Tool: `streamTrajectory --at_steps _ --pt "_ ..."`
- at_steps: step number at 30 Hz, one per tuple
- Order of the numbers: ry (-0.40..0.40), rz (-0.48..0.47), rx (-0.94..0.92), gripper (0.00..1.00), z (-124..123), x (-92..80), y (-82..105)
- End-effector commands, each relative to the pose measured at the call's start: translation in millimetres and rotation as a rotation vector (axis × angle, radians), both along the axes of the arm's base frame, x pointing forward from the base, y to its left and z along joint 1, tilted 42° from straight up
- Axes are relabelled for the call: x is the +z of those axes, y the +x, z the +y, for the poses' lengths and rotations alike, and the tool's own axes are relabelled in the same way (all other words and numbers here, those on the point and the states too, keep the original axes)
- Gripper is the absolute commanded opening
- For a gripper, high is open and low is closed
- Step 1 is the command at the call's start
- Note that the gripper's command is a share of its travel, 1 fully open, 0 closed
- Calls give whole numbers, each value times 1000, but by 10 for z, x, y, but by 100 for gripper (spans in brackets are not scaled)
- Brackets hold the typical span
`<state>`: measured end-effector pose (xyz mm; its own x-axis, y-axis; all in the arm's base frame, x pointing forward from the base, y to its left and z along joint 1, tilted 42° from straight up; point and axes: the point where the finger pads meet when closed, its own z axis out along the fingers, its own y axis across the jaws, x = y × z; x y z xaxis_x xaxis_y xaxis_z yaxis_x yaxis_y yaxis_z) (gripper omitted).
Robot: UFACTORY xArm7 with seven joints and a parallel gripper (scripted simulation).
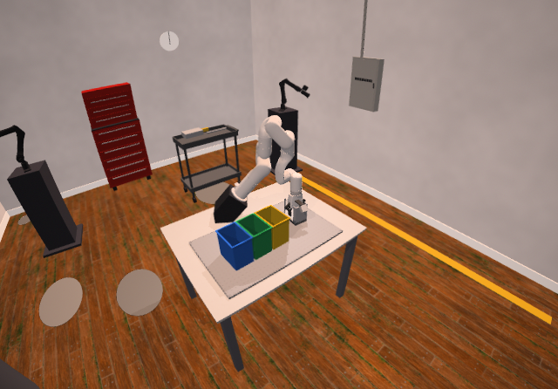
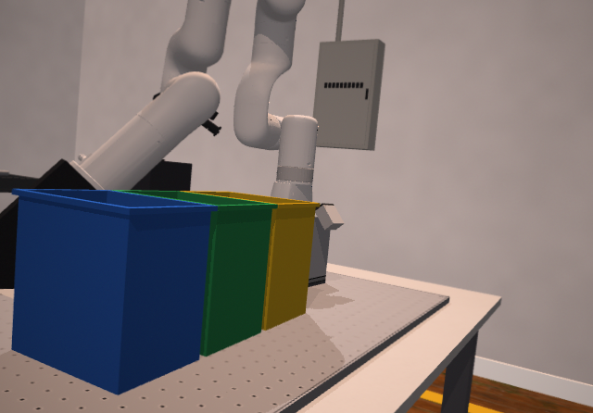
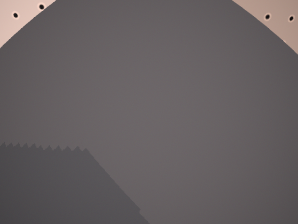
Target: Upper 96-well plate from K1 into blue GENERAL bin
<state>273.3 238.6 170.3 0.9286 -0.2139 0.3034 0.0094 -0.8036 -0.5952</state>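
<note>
The grey stack rack K1 [image 1: 297,215] stands on the mat just right of the yellow bin; it also shows in the exterior view [image 2: 319,260], mostly hidden behind that bin. My gripper [image 1: 296,207] points straight down onto the rack's top and is shut on the upper 96-well plate [image 3: 153,116], whose flat grey top fills the wrist view. The fingertips and the lower plate are hidden. The blue bin [image 1: 234,244] stands upright at the near end of the row of three bins, far from the gripper; it is large in the exterior view [image 2: 107,281].
The green bin [image 1: 257,234] and yellow bin [image 1: 275,224] stand upright between the blue bin and the rack, all touching in a row. The arm's black base [image 1: 227,207] sits behind the bins. The perforated mat [image 1: 261,256] covers the table's middle.
</note>
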Motion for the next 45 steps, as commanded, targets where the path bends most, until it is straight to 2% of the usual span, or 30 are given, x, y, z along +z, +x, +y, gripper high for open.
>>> streamTrajectory --at_steps 1,45 --pt "1 -2 -1 0 2 8 5" --pt "2 -2 -1 0 -109 159 -69"
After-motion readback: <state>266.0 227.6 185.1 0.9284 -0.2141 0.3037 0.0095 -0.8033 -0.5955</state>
